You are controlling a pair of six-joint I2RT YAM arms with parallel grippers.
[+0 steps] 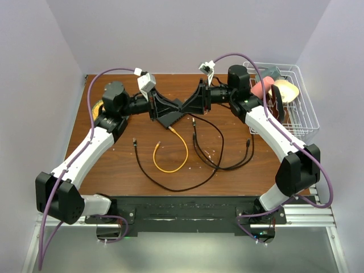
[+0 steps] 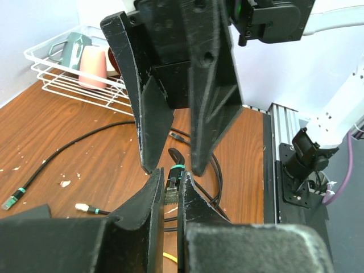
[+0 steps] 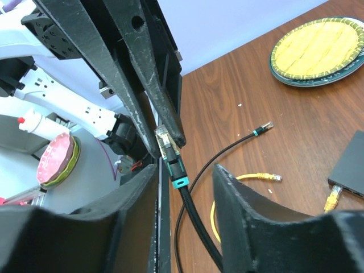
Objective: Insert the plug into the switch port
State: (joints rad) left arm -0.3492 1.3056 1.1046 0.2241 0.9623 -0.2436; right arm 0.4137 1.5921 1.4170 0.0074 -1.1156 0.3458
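1. The left gripper point(image 2: 170, 181) is shut tight on the plug point(image 3: 165, 138). It pinches the clear tip and holds it up in the air, above the table. It should not let go or wiggle yet.
2. A black cable point(image 3: 196, 222) hangs down from the plug. A blue-green ring point(image 3: 180, 182) sits on the cable just behind the plug.
3. The right gripper point(image 3: 187, 176) has its fingers apart, one on each side of the ring. There is a gap on both sides. I think its job now is to take the plug. It should close slowly on the ring part, not on the clear tip. The plug should stay straight between the fingers. The left gripper should open only when the right one has a firm hold.
4. The switch box point(image 3: 350, 170) lies flat on the table, far right in the right wrist view. The switch port is too small to see. The end of a yellow cable point(image 3: 333, 196) is at the box's edge, so the plug needs a free hole.
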